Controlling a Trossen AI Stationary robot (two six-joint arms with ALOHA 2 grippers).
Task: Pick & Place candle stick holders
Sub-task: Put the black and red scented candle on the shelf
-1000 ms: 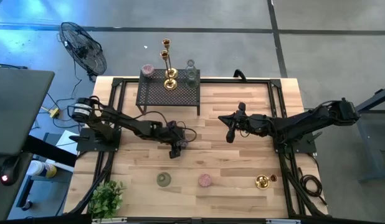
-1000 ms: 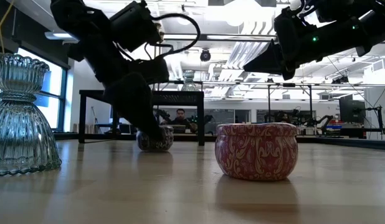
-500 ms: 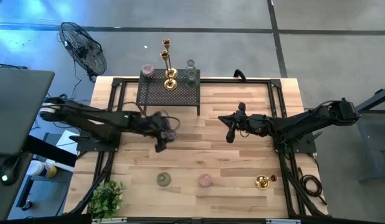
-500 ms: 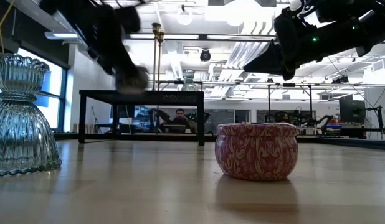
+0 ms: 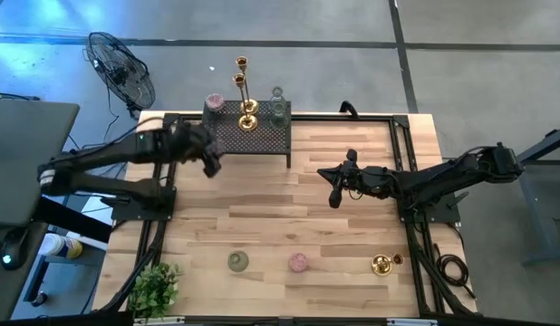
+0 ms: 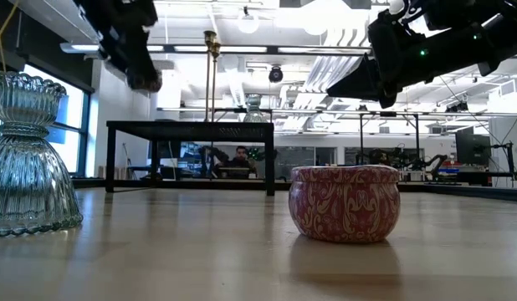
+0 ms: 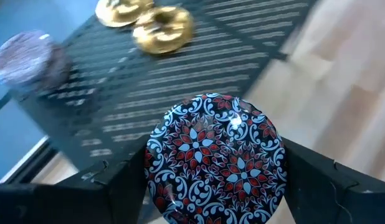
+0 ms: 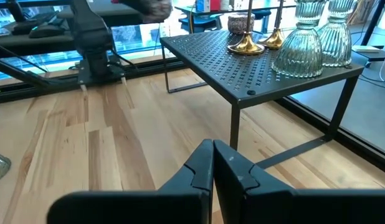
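Observation:
My left gripper [image 5: 210, 163] is shut on a round holder with a dark blue, red and white patterned top [image 7: 214, 162]. It is raised above the table by the near left corner of the black mesh rack [image 5: 246, 136]; the low view also shows it [image 6: 144, 79]. On the rack stand two tall gold candlesticks [image 5: 247, 113], a pink round holder [image 5: 214, 102] and two glass holders [image 5: 278, 109]. A green glass holder [image 5: 238, 262], a pink round holder [image 5: 299, 263] and a squat gold holder [image 5: 381, 265] stand near the table's front. My right gripper [image 5: 334, 195] is shut and empty above the table's middle. My left gripper pinches the round holder by its opposite sides [image 7: 150, 171] between its two fingers, one finger on each side. The patterned top faces the wrist camera. The holder is lifted clear of the table and of the rack.
A leafy plant [image 5: 155, 288] stands at the near left corner. The green glass holder [image 6: 28, 159] and the pink holder [image 6: 345, 201] stand close before the low camera. A person [image 6: 239, 157] sits in the room behind. Bare wood lies between the rack and the front row.
My left gripper has lifted the patterned round holder off the middle of the table and carried it up and toward the far left, to the rack's near left corner. The holder now hangs clear of the table. My right gripper has kept still.

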